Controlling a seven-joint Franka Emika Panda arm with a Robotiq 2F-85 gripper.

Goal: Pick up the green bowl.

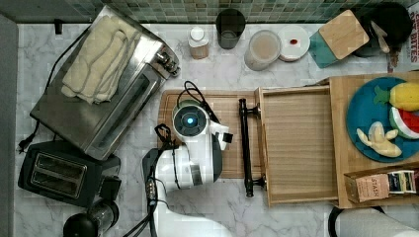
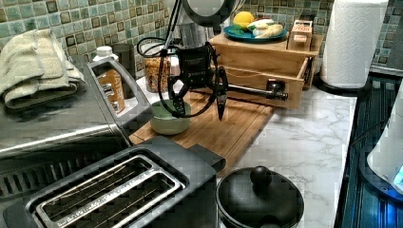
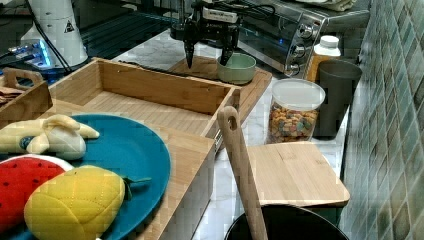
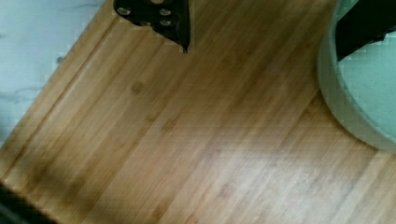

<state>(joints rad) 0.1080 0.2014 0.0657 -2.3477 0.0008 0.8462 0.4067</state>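
Fingers spread wide, the black gripper hovers by the small pale-green glossy bowl on the bamboo cutting board; closing off-centre could tip the bowl toward the steel toaster oven beyond.

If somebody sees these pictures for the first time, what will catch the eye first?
Probably the black gripper, jaws spread wide, hovering by the green bowl on the wooden board. Next, the blue plate of toy fruit on the wooden box, in the right view's foreground.
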